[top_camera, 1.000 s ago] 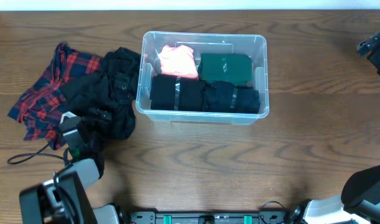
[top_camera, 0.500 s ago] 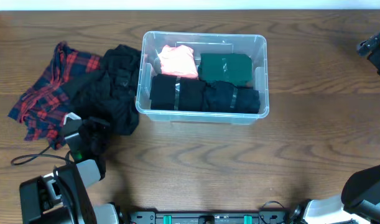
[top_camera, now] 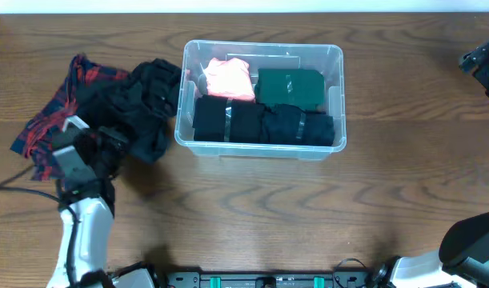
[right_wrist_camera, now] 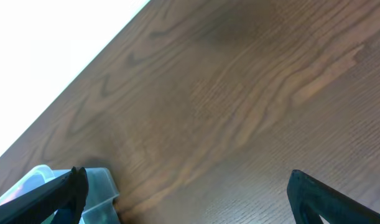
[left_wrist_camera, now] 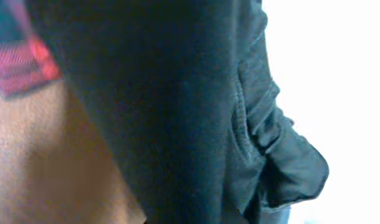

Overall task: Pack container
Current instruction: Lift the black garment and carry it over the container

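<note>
Only the overhead view takes in the whole wooden table [top_camera: 252, 216] and the container [top_camera: 260, 152], a clear tub with rounded corners at the far centre. It holds folded clothes [top_camera: 264, 124], black, green and pink, side by side. Just left of it the black garment [top_camera: 144, 100] lies over a red plaid one [top_camera: 44, 128]. My left gripper [top_camera: 100, 146] is clamped on that black cloth, which takes up the middle of my left wrist view. My right gripper [right_wrist_camera: 186, 186] is spread wide, holding nothing, and its camera catches mostly bare table and a container corner.

Left arm [top_camera: 82, 234]: white link, black wrist, thin black cable [top_camera: 16, 189]. Right claw [right_wrist_camera: 186, 190]: black wedge-shaped fingers [right_wrist_camera: 58, 194].
</note>
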Controlling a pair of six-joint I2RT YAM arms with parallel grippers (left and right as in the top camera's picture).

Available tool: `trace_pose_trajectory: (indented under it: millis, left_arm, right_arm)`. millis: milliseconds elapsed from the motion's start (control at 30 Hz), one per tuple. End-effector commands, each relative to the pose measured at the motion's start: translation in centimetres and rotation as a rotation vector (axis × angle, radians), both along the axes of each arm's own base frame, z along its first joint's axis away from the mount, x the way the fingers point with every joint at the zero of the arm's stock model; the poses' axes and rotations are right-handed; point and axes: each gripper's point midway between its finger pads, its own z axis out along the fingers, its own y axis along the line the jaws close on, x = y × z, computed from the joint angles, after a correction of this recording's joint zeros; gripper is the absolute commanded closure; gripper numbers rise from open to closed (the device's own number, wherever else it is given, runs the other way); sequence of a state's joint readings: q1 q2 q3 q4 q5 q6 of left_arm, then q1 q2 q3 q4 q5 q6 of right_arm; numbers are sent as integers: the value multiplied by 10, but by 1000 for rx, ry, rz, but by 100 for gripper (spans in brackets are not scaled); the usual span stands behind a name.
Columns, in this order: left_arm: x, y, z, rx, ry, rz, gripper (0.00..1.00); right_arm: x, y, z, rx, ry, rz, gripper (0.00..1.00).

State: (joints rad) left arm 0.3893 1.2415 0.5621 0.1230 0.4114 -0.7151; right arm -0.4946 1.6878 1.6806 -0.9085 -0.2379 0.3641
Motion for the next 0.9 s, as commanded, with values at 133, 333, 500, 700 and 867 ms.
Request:
trace_pose_trajectory:
  millis: [133,333,500,700,867]
  left_arm:
    - [18,5,93,199,-119,-132,95]
    - [20,6,135,267,-122,-173,94]
    - [21,6,172,308,-158,-182,94]
    - [24,7,214,345,-233,-171,94]
    - [24,6,251,345,-305,-152,94]
  right_arm:
    - [1,-2,5,4,-12,-13,1]
    - [1,-2,5,4,-12,-13,1]
    - [1,-2,5,4,-12,-13,1]
    - [1,-2,5,4,-12,-13,1]
    - [1,-2,5,4,-12,-13,1]
